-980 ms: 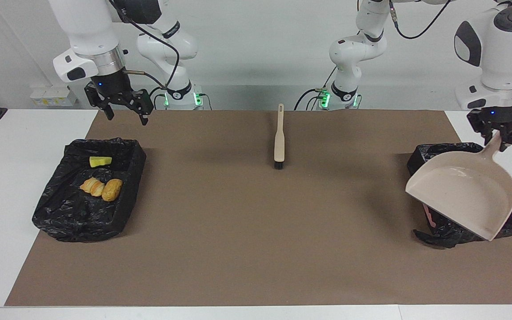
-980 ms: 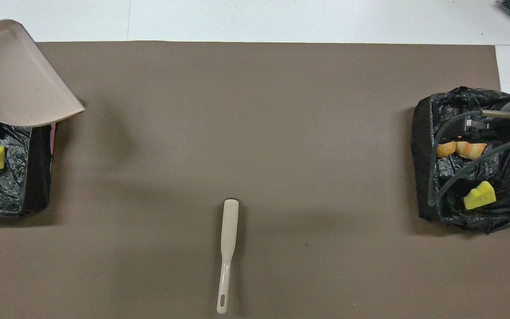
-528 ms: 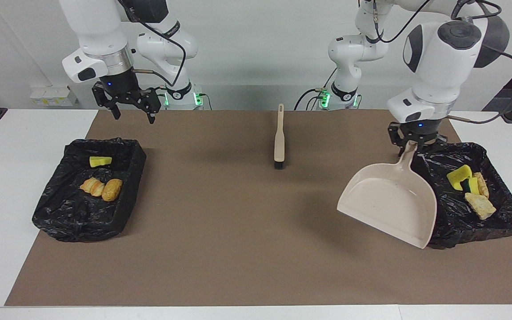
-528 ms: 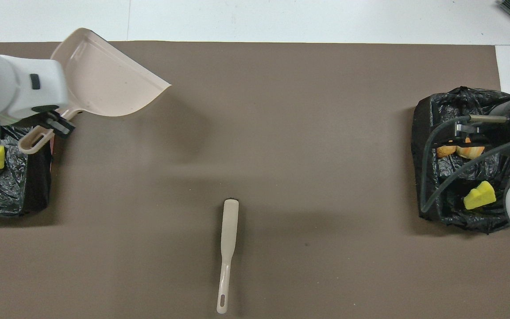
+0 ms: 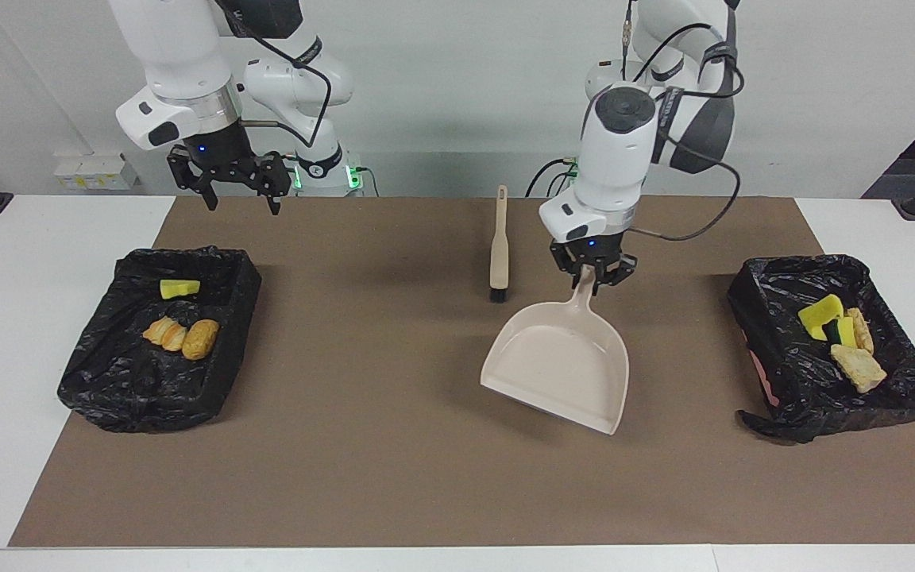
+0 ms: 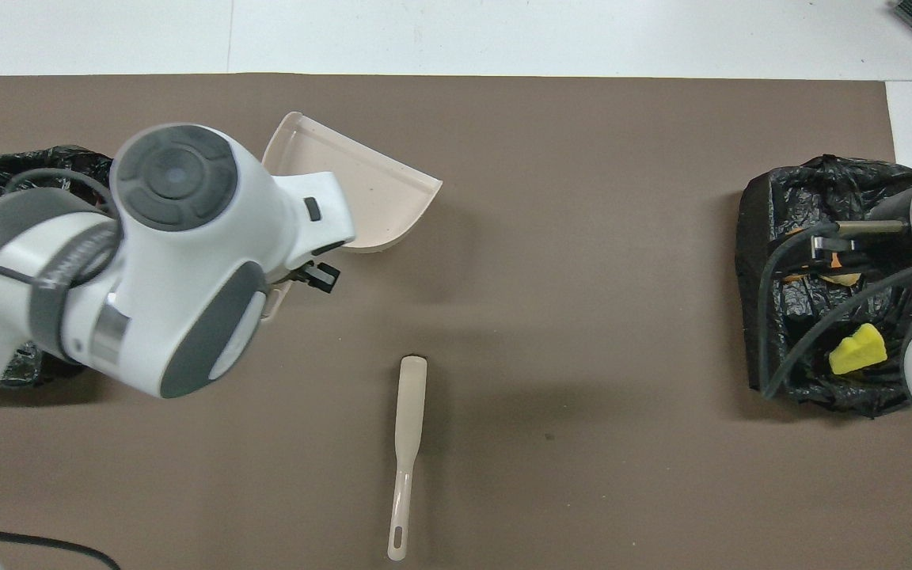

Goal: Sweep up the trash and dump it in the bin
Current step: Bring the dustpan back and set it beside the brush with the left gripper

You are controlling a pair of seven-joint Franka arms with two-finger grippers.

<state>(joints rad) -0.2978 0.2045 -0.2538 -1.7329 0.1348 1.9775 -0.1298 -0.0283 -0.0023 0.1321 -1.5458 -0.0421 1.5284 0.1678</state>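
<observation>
Brush (image 5: 498, 246) on mat beside left pincer (image 5: 591, 274) with dustpan (image 5: 561, 365).

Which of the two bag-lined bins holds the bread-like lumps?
The bin at the right arm's end of the table: two orange-brown bread-like lumps lie in it beside one yellow sponge piece. The other bin holds sponge pieces and pale beige chunks.

Brush (image 5: 498, 246) lies mid-mat (image 5: 394, 477) – a bin (image 5: 759, 294) of trash (image 5: 839, 338) at each end
</observation>
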